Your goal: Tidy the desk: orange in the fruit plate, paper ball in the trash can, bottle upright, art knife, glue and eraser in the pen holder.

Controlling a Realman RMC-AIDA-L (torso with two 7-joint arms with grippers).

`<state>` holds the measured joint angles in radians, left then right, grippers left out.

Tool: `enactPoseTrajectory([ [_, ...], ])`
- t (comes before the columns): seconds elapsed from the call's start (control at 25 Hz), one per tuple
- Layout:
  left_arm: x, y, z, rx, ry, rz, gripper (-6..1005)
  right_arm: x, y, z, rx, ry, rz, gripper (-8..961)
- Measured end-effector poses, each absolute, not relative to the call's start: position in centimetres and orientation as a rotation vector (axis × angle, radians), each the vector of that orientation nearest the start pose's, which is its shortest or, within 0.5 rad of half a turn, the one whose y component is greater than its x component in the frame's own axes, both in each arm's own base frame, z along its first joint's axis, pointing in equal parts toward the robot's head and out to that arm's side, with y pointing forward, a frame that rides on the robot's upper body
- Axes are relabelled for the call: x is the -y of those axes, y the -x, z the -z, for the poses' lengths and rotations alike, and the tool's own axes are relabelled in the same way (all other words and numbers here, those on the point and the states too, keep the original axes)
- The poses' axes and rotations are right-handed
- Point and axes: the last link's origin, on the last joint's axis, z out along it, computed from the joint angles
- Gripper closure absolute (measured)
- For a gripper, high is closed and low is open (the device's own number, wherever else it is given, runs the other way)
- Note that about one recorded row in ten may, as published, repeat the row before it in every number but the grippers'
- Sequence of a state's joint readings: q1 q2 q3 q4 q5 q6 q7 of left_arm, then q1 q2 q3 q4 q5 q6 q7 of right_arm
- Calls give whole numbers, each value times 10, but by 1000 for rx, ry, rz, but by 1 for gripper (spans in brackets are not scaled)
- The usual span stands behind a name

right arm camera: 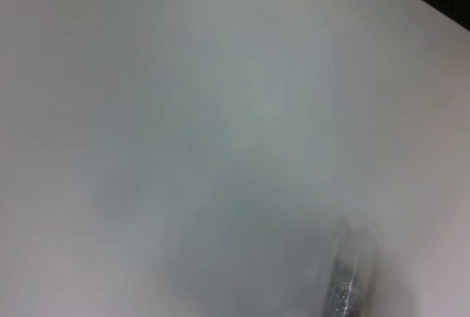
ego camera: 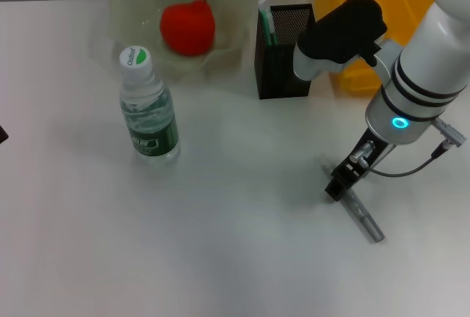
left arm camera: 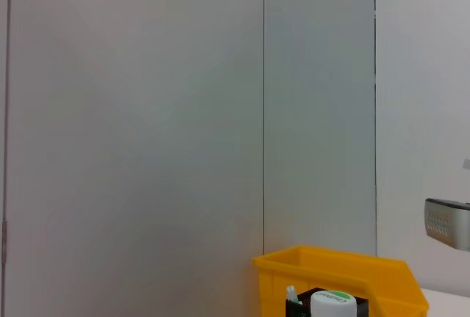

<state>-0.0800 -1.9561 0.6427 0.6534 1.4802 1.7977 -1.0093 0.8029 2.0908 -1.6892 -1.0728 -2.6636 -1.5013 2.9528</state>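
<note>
A grey art knife lies flat on the white desk at the right. My right gripper is down at the knife's far-left end, touching or just above it. The right wrist view shows the knife as a blurred grey bar. The orange sits in the pale green fruit plate at the back. The water bottle stands upright in front of the plate. The black mesh pen holder holds a green and white stick. My left gripper is out of view. No paper ball or eraser shows.
A yellow bin stands at the back right behind the pen holder; it also shows in the left wrist view with the bottle cap. Bare desk spreads across the front and middle.
</note>
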Motion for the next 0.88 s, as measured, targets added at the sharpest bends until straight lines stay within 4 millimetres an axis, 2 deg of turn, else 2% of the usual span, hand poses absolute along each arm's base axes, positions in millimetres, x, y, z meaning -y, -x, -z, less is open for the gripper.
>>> enactPoseTrajectory([
  [0.44, -209, 350, -105, 370, 2215, 925, 186, -351, -172, 67, -1082, 2433, 874, 486],
  [0.68, -209, 350, -105, 373, 2215, 924, 186, -350, -172, 68, -1085, 2440, 876, 732],
  [0.88, -208, 351, -105, 378, 2212, 921, 186, -350, -160, 60, -1055, 2463, 813, 810],
])
